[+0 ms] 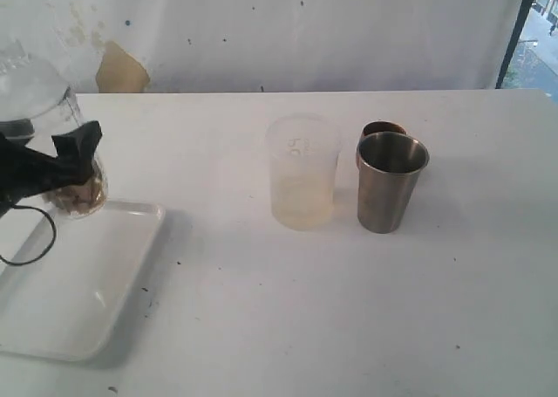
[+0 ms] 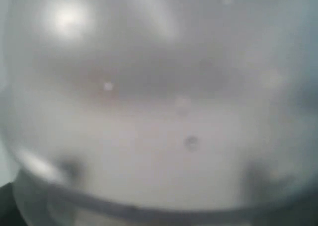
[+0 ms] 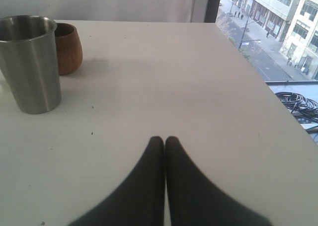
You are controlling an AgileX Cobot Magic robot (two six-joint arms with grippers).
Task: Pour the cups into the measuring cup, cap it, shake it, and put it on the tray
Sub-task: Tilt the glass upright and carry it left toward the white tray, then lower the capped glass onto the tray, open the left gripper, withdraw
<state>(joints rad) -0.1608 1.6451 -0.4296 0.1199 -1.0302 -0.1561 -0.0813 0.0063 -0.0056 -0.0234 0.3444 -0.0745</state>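
Observation:
The clear measuring cup (image 1: 54, 109), with a domed lid on top and brownish contents at its bottom, is at the far left over the far corner of the white tray (image 1: 78, 284). My left gripper (image 1: 65, 154) is closed around its body. The left wrist view is filled by the blurred measuring cup (image 2: 159, 107), and the fingers do not show there. The frosted tumbler (image 1: 302, 174) stands mid-table. To its right is the steel cup (image 1: 391, 183) (image 3: 31, 62), with the wooden cup (image 1: 381, 133) (image 3: 68, 47) just behind it. My right gripper (image 3: 165, 139) is shut and empty, high over bare table.
A black cable (image 1: 30, 240) from the left arm loops over the tray's left part. The table's right edge (image 3: 258, 82) drops off toward a window. A white wall (image 1: 305, 30) runs behind the table.

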